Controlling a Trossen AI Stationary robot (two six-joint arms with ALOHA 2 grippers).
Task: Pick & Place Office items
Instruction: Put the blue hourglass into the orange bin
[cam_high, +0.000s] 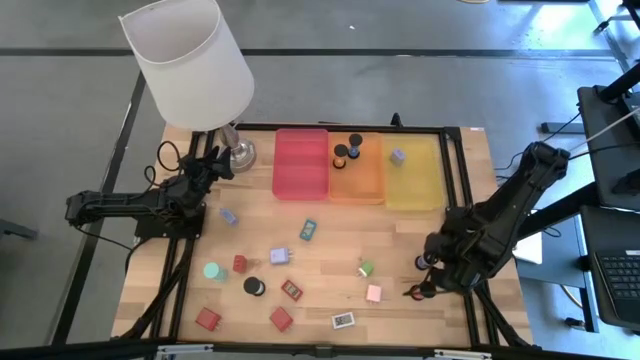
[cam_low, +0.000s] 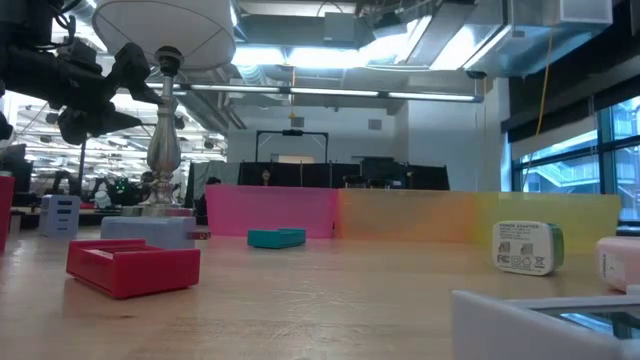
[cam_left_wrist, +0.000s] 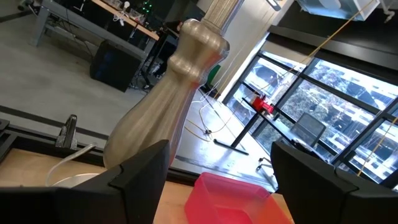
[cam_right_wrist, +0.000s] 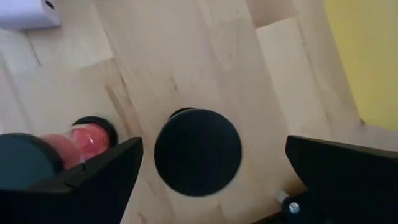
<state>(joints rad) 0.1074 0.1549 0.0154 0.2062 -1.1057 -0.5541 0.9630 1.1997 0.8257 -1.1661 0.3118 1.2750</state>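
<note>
Small office items lie scattered on the wooden table (cam_high: 330, 250): red blocks (cam_high: 281, 319), a teal block (cam_high: 309, 230), a white block (cam_high: 343, 320), a green cube (cam_high: 366, 268) and a pink cube (cam_high: 373, 293). My right gripper (cam_right_wrist: 212, 149) points steeply down, open. Its fingers stand on either side of an upright black cylinder (cam_right_wrist: 198, 152), above it and apart from it. A black-topped red cylinder (cam_right_wrist: 87, 140) stands upright just beside them. In the high view this gripper (cam_high: 428, 272) is near the table's right edge. My left gripper (cam_left_wrist: 221, 168) waits open and level by the lamp's stem (cam_left_wrist: 168, 106).
Red (cam_high: 301, 163), orange (cam_high: 357, 185) and yellow (cam_high: 413, 185) trays stand in a row at the far edge. The orange one holds two black cylinders (cam_high: 346, 150), the yellow one a lavender cube (cam_high: 398, 156). The lamp (cam_high: 190, 60) stands at the far left corner.
</note>
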